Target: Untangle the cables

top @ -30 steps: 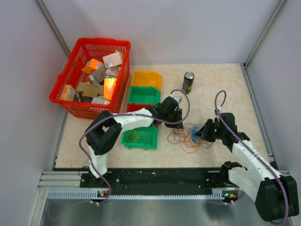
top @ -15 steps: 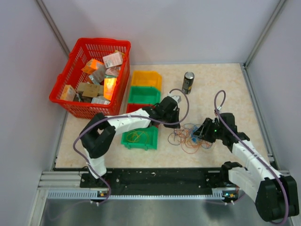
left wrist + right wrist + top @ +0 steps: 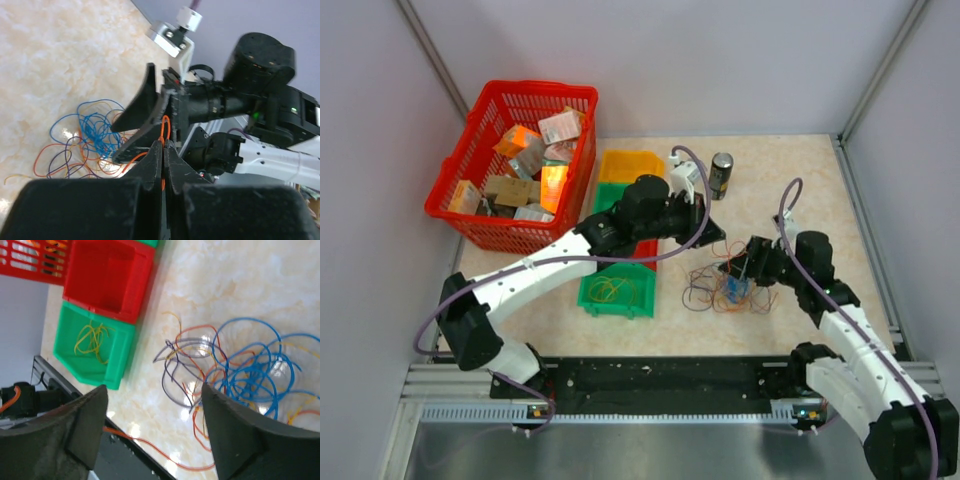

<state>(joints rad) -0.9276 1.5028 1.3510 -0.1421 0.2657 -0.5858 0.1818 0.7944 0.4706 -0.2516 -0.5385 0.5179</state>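
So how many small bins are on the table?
4, in one column: yellow bin farthest, far green bin next, red bin third and partly hidden, near green bin nearest.

Marbled table [image 3: 800, 180]: cables [image 3: 730, 290], bins [image 3: 617, 292], basket [image 3: 485, 232], can [image 3: 721, 175]

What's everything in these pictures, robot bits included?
table: one, beige marbled.
basket: one, red, far left corner, holding small boxes.
bins: four in a row beside it: yellow bin, far green bin, red bin, near green bin.
yellow wires: a few, inside the near green bin.
can: one, dark, standing at the far side.
cables: one tangle, orange, blue and purple-grey, right of the bins.
left arm, right arm: white and black, based at the near edge.
left pincer: black, shut on an orange cable.
right pincer: black, open, over the tangle.
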